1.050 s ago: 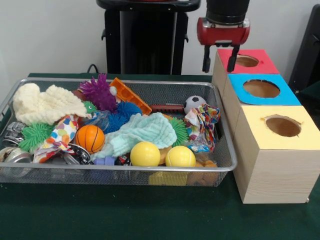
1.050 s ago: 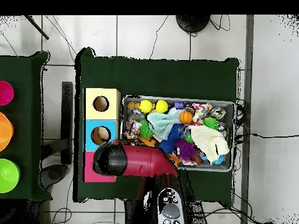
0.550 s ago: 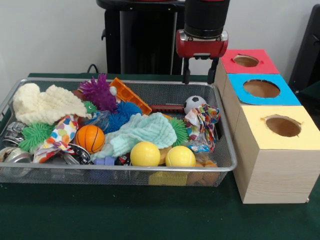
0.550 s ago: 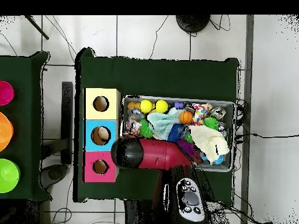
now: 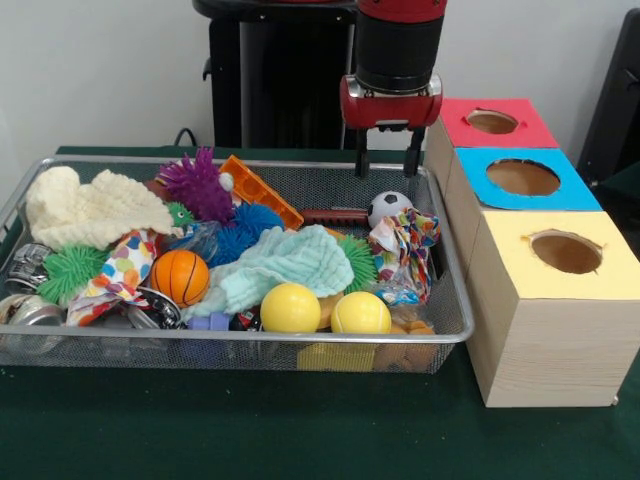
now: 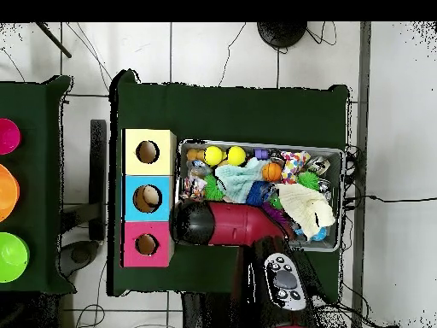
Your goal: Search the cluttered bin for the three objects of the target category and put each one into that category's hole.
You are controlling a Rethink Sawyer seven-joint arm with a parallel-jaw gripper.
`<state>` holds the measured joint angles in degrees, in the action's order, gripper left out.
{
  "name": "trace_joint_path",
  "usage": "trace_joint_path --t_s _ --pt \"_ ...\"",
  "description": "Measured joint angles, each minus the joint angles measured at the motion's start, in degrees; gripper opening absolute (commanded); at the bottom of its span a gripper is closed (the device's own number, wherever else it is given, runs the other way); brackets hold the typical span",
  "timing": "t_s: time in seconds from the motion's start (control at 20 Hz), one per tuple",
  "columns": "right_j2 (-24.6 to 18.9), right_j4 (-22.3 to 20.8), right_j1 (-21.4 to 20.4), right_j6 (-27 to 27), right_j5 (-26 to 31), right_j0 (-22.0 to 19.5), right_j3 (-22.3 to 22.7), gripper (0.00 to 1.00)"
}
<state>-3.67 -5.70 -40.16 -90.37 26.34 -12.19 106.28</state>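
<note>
While nothing is held, the gripper (image 5: 389, 152) is seen with its two fingers (image 5: 362, 155) spread apart above the far right corner of the wire bin (image 5: 452, 335). Just below them, a soccer ball (image 5: 388, 207) is set against the bin's far edge. Two yellow balls (image 5: 290, 307) are found at the near edge, and one basketball (image 5: 180, 277) left of centre. Three boxes are lined along the bin's right side: red box (image 5: 520, 128), blue box (image 5: 570, 196), yellow box (image 5: 520, 245), each with one round hole. Everything is carried on a dark green table (image 6: 230, 102), above a pale tiled floor (image 6: 213, 51).
</note>
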Motion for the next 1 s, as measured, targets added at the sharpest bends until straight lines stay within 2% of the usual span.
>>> trace_joint_path --t_s 0.35,0.5,0.55,1.0 --pt "-0.7 -0.2 3.4 0.0 0.0 1.3 -3.9 1.00" --pt "-0.8 -0.2 4.9 0.0 0.0 2.1 -6.3 1.00" --pt "-0.7 -0.2 6.0 0.0 0.0 2.8 -8.3 1.00" --pt "-1.3 -0.2 8.5 0.0 0.0 4.0 -14.7 1.00"
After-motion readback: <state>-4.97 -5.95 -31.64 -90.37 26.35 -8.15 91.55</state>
